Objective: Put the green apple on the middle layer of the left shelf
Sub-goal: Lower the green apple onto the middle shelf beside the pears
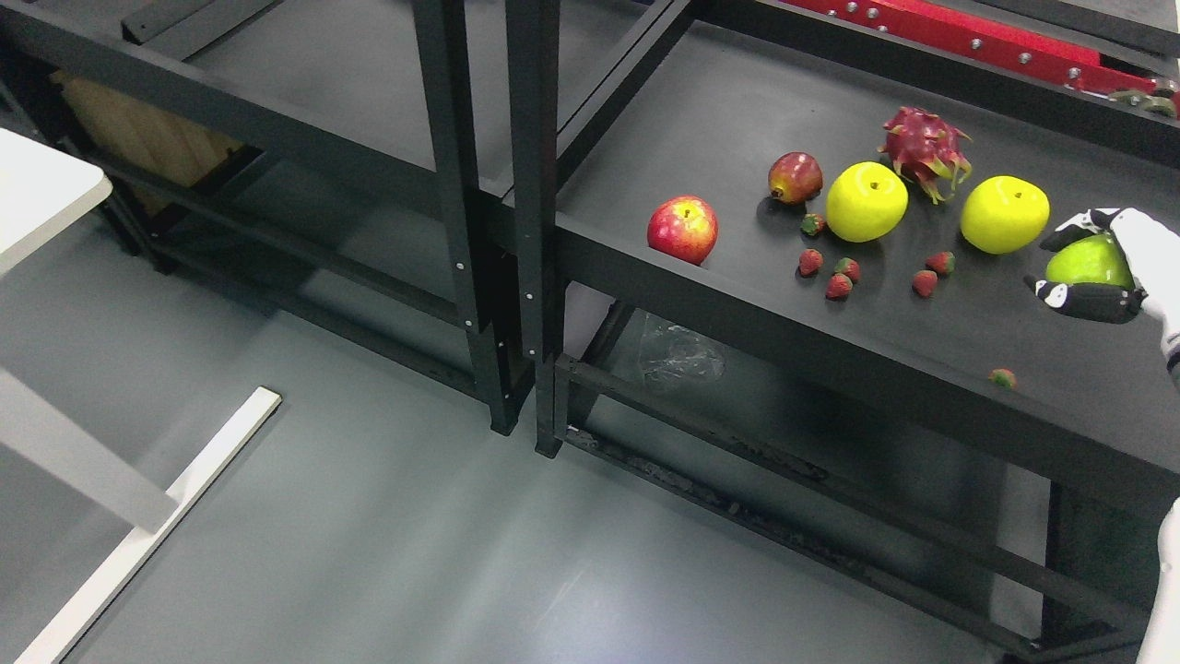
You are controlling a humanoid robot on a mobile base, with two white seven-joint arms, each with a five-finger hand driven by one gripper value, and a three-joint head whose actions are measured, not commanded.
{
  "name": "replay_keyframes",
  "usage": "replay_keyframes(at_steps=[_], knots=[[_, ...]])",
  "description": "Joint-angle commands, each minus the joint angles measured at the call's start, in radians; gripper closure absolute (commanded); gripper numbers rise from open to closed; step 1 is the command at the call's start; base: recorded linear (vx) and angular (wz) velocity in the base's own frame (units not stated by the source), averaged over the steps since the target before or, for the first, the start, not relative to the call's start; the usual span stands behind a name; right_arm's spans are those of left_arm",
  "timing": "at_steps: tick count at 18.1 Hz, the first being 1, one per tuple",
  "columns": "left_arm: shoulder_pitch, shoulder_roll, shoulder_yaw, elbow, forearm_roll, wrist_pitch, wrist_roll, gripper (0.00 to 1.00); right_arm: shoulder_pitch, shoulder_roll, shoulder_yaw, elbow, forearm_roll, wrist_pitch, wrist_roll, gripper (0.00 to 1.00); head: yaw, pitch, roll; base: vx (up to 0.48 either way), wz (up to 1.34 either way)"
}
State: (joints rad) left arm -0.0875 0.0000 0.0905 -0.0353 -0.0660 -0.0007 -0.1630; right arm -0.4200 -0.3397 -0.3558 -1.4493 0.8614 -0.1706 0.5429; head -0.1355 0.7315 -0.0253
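right hand gripping green apple

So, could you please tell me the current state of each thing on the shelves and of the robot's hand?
green apple: held in the hand, at the right shelf's right end.
right hand: fingers closed around the green apple.
red apple: upright, near the shelf's front edge.
two yellow apples: resting untouched.
dragon fruit: lying behind the yellow apples.
strawberries: scattered loose.
left shelf: middle layer bare.
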Motion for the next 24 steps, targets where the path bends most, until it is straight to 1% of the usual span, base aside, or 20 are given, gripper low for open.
replay_keyframes(at_steps=[1, 5, 8, 10, 14, 18, 24], knots=[[0.000, 0.017, 0.000, 0.000, 0.000, -0.001, 0.000, 0.00, -0.083, 0.059, 0.155, 0.136, 0.065, 0.017, -0.014, 0.98, 0.0000, 0.000, 0.000, 0.100, -0.35], [0.000, 0.017, 0.000, 0.000, 0.000, -0.001, 0.000, 0.00, -0.121, 0.083, 0.245, 0.190, 0.067, 0.045, -0.026, 0.98, 0.0000, 0.000, 0.000, 0.126, -0.35], [0.000, 0.017, 0.000, 0.000, 0.000, -0.001, -0.001, 0.00, -0.126, 0.100, 0.317, 0.198, 0.067, 0.051, -0.024, 0.98, 0.0000, 0.000, 0.000, 0.152, -0.30], [0.000, 0.017, 0.000, 0.000, 0.000, -0.001, 0.000, 0.00, -0.122, 0.105, 0.342, 0.198, 0.067, 0.052, -0.024, 0.98, 0.0000, 0.000, 0.000, 0.195, -0.14], [0.000, 0.017, 0.000, 0.000, 0.000, -0.001, 0.000, 0.00, -0.070, 0.102, 0.380, 0.199, 0.067, 0.052, -0.014, 0.98, 0.0000, 0.000, 0.000, 0.225, -0.11], [0.000, 0.017, 0.000, 0.000, 0.000, -0.001, -0.001, 0.00, -0.014, 0.097, 0.380, 0.198, 0.065, 0.046, -0.012, 0.97, 0.0000, 0.000, 0.000, 0.219, -0.10], [0.000, 0.017, 0.000, 0.000, 0.000, -0.001, 0.000, 0.00, -0.008, 0.093, 0.380, 0.198, 0.067, 0.048, -0.012, 0.96, 0.0000, 0.000, 0.000, 0.150, -0.08]])
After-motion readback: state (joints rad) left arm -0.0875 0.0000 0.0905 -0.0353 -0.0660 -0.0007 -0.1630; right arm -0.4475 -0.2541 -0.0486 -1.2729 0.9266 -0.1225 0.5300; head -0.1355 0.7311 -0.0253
